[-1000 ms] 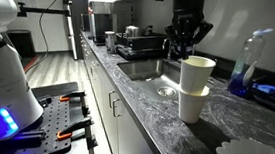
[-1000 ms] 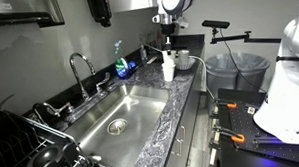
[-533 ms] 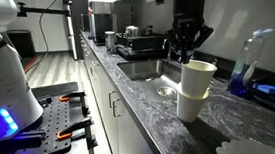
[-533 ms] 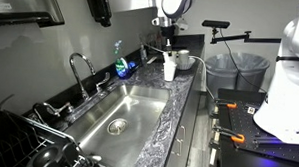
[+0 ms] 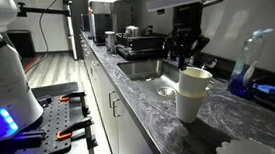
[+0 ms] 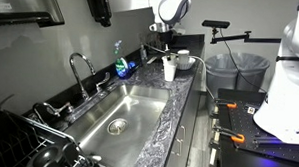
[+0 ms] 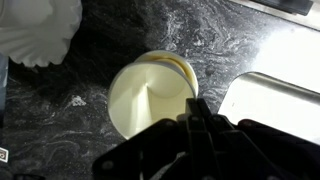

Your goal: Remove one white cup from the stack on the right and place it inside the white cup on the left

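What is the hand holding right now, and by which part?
The hand looks shut on the upper cup, pinching its rim on one side. That cup sits nested in the lower cup on the counter.

Paper filters (image 7: 40, 30) run off the wrist view's top edge (sink (image 7: 285, 100) too, rightward); jaws blurred dark.
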Controlling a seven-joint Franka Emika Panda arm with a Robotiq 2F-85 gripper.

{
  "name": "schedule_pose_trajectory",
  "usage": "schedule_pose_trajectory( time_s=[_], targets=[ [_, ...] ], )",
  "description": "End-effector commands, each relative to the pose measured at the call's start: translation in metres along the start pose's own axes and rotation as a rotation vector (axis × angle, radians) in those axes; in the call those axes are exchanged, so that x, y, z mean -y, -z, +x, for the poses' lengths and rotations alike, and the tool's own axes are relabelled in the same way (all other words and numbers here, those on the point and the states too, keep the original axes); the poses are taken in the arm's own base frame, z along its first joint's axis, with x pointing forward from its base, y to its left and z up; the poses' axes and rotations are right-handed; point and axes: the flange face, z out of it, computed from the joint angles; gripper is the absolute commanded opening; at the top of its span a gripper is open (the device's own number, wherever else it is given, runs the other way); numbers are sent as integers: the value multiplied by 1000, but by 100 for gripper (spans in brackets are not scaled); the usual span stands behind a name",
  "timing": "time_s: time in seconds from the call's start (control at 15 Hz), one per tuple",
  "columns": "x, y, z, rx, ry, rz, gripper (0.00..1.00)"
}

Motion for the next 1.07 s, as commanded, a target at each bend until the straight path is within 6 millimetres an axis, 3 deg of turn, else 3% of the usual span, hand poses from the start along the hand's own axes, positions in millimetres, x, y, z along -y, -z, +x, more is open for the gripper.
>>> schedule_pose_trajectory(
  time_s=[0.0, 1.0],
  targets=[
    [-4, -5, 12, 16, -3, -13, 1],
    [-2, -36, 26, 54, 14, 30, 1]
  ],
)
